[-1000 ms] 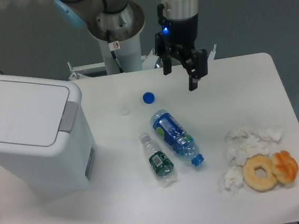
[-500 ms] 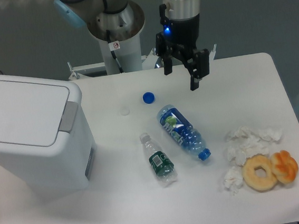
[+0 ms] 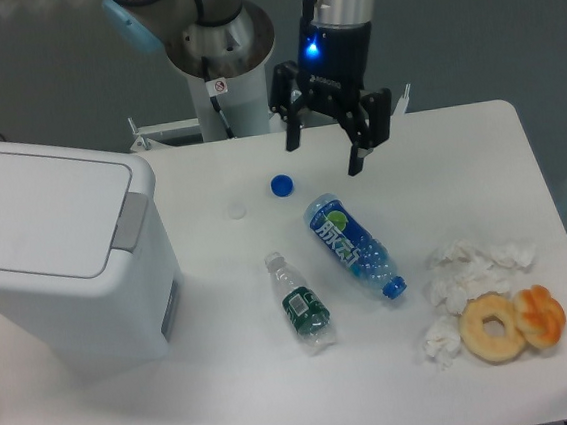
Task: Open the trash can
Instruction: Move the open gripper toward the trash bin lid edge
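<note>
While the fingers (image 3: 324,158) hang spread and empty, the trash can (image 3: 62,259) lid stays unlabelled, shut.

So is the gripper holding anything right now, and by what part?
Nothing is held. The gripper hangs open and empty above the far side of the table, well away from the trash can, whose lid is shut.

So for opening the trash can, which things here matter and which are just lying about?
Part of the job:
- trash can, lid shut
- grey push tab on its lid edge
- hand, open, empty, far from the can

Just lying about:
- blue-label bottle
- green-label bottle
- blue cap
- tissues
- two doughnuts
</note>
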Motion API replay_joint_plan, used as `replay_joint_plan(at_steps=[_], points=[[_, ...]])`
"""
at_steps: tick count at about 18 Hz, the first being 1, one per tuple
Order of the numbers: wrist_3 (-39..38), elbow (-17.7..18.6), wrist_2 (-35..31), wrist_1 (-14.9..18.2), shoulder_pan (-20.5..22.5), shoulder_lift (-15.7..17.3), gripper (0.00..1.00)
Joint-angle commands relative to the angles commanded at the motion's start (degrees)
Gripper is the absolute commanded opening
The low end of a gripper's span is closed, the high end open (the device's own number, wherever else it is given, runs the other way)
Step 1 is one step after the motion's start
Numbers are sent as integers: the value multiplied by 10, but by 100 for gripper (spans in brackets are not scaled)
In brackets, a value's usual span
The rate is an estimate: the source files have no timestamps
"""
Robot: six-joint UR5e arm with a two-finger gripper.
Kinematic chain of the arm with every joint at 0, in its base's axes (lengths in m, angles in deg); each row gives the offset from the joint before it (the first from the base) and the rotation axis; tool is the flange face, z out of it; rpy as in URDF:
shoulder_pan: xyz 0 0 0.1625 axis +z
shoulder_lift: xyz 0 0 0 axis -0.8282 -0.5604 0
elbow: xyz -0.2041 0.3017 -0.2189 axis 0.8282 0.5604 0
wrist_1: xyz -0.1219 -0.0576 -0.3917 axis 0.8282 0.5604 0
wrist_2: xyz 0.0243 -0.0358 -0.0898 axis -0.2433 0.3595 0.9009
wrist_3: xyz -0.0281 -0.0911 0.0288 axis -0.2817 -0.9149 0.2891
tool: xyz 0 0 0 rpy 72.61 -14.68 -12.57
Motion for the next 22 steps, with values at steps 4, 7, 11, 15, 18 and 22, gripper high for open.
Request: replay_joint_plan(at_steps=[4,7,11,15,18,22], points=[[-124,-1,-1,0,-19,4,100],[-190,-8,4,-2,-48,2,100],[-243,-9,10,-1,-59,2,100],[-369,-9,14,-1,-69,-3,100],[-401,-6,28,-1,-83,-7,100],[-447,-6,39,-2,-101,-16,100]])
